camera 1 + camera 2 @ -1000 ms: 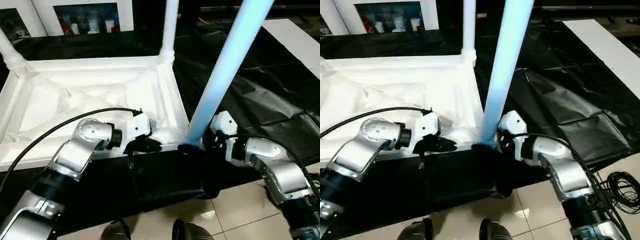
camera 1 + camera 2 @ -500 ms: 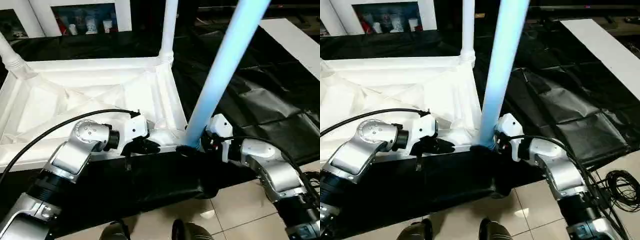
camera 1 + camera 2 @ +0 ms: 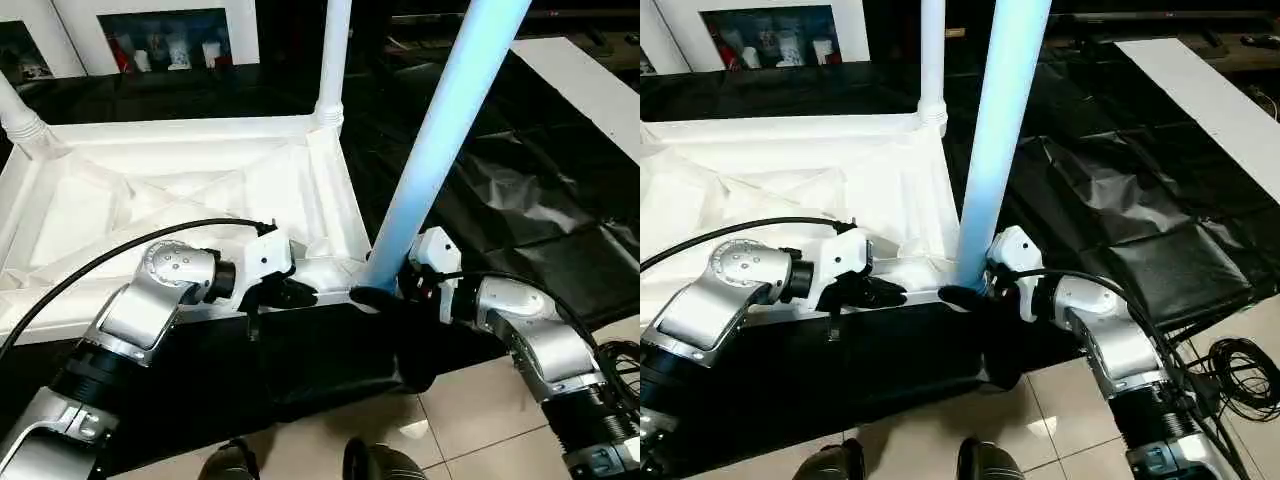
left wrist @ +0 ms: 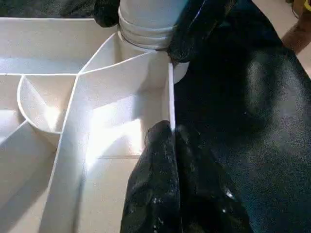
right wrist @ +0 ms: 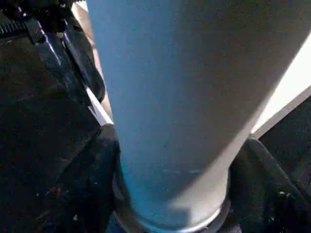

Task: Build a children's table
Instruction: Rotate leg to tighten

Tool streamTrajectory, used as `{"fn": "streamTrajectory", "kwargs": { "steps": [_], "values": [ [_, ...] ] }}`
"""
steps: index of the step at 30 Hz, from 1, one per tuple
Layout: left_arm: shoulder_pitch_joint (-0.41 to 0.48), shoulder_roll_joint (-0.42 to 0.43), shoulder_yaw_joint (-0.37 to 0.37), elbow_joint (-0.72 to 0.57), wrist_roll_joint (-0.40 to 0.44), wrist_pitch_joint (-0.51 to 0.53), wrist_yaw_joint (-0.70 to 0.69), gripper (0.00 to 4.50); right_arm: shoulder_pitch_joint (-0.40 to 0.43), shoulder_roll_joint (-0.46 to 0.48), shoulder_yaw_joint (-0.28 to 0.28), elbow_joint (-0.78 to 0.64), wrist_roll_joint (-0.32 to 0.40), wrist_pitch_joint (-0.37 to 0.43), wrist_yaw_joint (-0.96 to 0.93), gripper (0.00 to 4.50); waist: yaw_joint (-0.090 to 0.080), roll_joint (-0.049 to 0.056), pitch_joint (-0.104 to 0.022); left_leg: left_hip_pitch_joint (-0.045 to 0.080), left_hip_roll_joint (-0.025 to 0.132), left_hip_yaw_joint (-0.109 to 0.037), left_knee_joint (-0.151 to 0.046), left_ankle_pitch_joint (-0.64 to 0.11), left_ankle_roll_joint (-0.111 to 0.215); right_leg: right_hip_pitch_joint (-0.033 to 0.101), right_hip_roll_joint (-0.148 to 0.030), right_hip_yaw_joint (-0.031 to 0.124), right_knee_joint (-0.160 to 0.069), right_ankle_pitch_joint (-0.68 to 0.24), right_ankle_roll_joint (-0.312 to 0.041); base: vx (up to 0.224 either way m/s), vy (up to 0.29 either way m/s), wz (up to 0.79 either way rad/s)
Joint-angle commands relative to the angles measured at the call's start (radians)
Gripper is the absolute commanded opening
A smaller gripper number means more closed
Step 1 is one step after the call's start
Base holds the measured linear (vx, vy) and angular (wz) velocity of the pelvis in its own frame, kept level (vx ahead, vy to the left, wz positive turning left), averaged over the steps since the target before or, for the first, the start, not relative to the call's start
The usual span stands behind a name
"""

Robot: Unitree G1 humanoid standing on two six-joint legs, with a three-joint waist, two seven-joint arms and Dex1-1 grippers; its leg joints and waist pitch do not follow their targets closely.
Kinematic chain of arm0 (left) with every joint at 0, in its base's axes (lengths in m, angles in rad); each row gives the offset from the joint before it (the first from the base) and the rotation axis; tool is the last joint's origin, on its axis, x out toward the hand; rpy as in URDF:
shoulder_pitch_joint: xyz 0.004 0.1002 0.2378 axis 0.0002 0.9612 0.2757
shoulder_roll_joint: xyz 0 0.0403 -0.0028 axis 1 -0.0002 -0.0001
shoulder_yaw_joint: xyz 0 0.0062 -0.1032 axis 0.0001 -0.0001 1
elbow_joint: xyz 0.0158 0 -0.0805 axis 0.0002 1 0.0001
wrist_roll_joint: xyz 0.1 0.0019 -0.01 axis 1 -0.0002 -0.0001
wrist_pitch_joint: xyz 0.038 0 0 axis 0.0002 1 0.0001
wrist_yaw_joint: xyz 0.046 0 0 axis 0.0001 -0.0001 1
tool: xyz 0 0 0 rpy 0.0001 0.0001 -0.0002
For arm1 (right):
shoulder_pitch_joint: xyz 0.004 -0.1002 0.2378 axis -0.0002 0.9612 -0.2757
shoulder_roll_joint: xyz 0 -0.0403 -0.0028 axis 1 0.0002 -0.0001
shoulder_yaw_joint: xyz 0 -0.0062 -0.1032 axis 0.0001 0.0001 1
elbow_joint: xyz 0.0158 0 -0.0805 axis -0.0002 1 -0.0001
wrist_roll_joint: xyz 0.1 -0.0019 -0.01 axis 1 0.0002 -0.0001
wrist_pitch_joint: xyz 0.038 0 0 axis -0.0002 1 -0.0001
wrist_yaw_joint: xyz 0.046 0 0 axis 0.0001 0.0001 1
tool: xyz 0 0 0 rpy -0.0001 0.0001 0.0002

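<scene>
Gripping the near leg (image 3: 440, 130) base, right gripper (image 3: 375, 296), left gripper (image 3: 290, 294) pinched on tabletop (image 3: 150, 200) rim.

Both head views look forward and down over the silver forearms at the upturned table top (image 3: 180, 190), from spots barely apart; they share its near corner with the upright leg (image 3: 440, 130). The left wrist camera sits close behind the left hand (image 4: 170, 141), facing that corner. The right wrist camera sits very near the leg's base, between the right hand's fingers (image 5: 77, 194).
</scene>
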Motion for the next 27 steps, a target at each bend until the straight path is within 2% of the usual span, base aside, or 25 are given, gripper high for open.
{"fn": "streamTrajectory", "kwargs": {
  "steps": [1,4,5,7,8,9,12,14,15,16,18,19,21,22,25,27],
  "values": [
    [0.009,-0.032,-0.029,0.032,0.010,0.028,0.033,0.00,0.003,0.042,-0.031,0.046,-0.008,0.011,-0.113,2.67,0.002,0.003,-0.074,0.015,0.019,-0.007,-0.047,-0.139,0.080,0.061,-0.063,0.046,-0.059,-0.116,-0.245,0.000,0.000,0.00],
    [-0.026,-0.098,-0.011,0.109,0.046,0.050,0.165,0.00,-0.014,0.139,-0.094,0.111,-0.024,0.018,-0.325,2.66,-0.003,0.001,-0.065,0.020,0.018,-0.011,-0.051,-0.224,0.033,0.050,-0.065,0.046,-0.077,-0.294,-0.207,0.000,0.000,0.00],
    [-0.039,-0.119,-0.010,0.138,0.060,0.048,0.204,0.00,-0.022,0.174,-0.120,0.133,-0.023,0.018,-0.400,2.66,-0.004,0.001,-0.064,0.020,0.017,-0.013,-0.053,-0.245,0.013,0.051,-0.068,0.045,-0.082,-0.360,-0.187,-0.053,0.005,-0.01],
    [-0.056,-0.147,-0.007,0.171,0.073,0.051,0.250,0.00,-0.034,0.217,-0.153,0.163,-0.018,0.021,-0.491,2.65,-0.003,0.002,-0.063,0.025,0.017,-0.016,-0.056,-0.271,-0.002,0.044,-0.067,0.045,-0.089,-0.403,-0.159,-0.027,0.003,-0.01],
    [-0.079,-0.187,-0.003,0.207,0.083,0.065,0.306,0.00,-0.053,0.272,-0.194,0.205,-0.012,0.023,-0.606,2.65,-0.010,0.002,-0.061,0.019,0.017,-0.017,-0.059,-0.284,-0.003,0.043,-0.069,0.046,-0.090,-0.420,-0.151,0.000,0.000,0.00],
    [-0.092,-0.211,-0.001,0.224,0.091,0.074,0.341,0.00,-0.064,0.298,-0.208,0.234,-0.009,0.020,-0.656,2.65,-0.006,0.004,-0.063,0.027,0.016,-0.017,-0.058,-0.299,-0.013,0.038,-0.069,0.045,-0.095,-0.448,-0.137,0.000,0.000,0.00],
    [-0.130,-0.285,-0.003,0.278,0.116,0.105,0.437,0.00,-0.102,0.345,-0.185,0.319,-0.065,-0.027,-0.755,2.65,-0.006,0.003,-0.062,0.027,0.015,-0.020,-0.060,-0.322,-0.018,0.038,-0.067,0.043,-0.098,-0.452,-0.110,0.000,0.000,0.00],
    [-0.142,-0.311,-0.003,0.296,0.122,0.115,0.468,0.00,-0.117,0.364,-0.183,0.344,-0.076,-0.042,-0.786,2.65,-0.008,0.001,-0.063,0.024,0.013,-0.019,-0.059,-0.319,-0.012,0.037,-0.067,0.043,-0.097,-0.439,-0.109,0.000,0.000,0.00],
    [-0.158,-0.354,-0.014,0.329,0.140,0.124,0.508,0.00,-0.151,0.399,-0.182,0.391,-0.094,-0.055,-0.844,2.65,-0.005,0.000,-0.062,0.024,0.013,-0.019,-0.059,-0.321,-0.007,0.037,-0.067,0.044,-0.099,-0.438,-0.105,0.000,0.000,0.00],
    [-0.161,-0.360,-0.016,0.335,0.144,0.124,0.515,0.00,-0.157,0.404,-0.181,0.398,-0.098,-0.057,-0.854,2.65,-0.007,-0.002,-0.064,0.023,0.013,-0.018,-0.059,-0.316,-0.005,0.037,-0.066,0.043,-0.097,-0.432,-0.106,0.000,0.000,0.00],
    [-0.171,-0.382,-0.023,0.373,0.153,0.107,0.529,0.00,-0.185,0.418,-0.167,0.430,-0.127,-0.062,-0.884,2.65,-0.006,0.000,-0.065,0.023,0.011,-0.017,-0.058,-0.305,-0.001,0.036,-0.064,0.044,-0.096,-0.404,-0.108,0.000,0.000,0.00],
    [-0.174,-0.383,-0.023,0.386,0.159,0.096,0.533,0.00,-0.191,0.421,-0.167,0.439,-0.130,-0.069,-0.879,2.65,-0.007,-0.002,-0.065,0.019,0.010,-0.018,-0.059,-0.301,0.001,0.039,-0.063,0.043,-0.095,-0.394,-0.109,0.000,0.000,0.00],
    [-0.172,-0.365,-0.022,0.384,0.165,0.079,0.519,0.00,-0.183,0.426,-0.188,0.424,-0.095,-0.086,-0.828,2.65,-0.004,-0.002,-0.066,0.018,0.010,-0.017,-0.059,-0.303,0.015,0.040,-0.064,0.044,-0.094,-0.380,-0.104,0.000,0.000,0.00],
    [-0.172,-0.363,-0.022,0.383,0.165,0.078,0.517,0.00,-0.182,0.426,-0.190,0.422,-0.092,-0.088,-0.823,3.20,-0.003,-0.001,-0.067,0.019,0.011,-0.017,-0.059,-0.306,0.018,0.040,-0.065,0.044,-0.094,-0.381,-0.104,0.000,0.000,0.00],
    [-0.163,-0.333,-0.022,0.363,0.168,0.061,0.492,0.00,-0.168,0.407,-0.189,0.375,-0.076,-0.124,-0.778,3.42,-0.004,0.001,-0.066,0.017,0.011,-0.018,-0.061,-0.317,0.023,0.039,-0.065,0.042,-0.097,-0.400,-0.102,0.000,0.000,0.00],
    [-0.148,-0.301,-0.017,0.334,0.172,0.061,0.470,0.00,-0.148,0.369,-0.188,0.301,-0.069,-0.120,-0.731,3.68,-0.003,-0.001,-0.064,0.016,0.013,-0.020,-0.064,-0.325,0.024,0.039,-0.065,0.041,-0.100,-0.429,-0.090,0.000,0.000,0.00]
  ]
}}
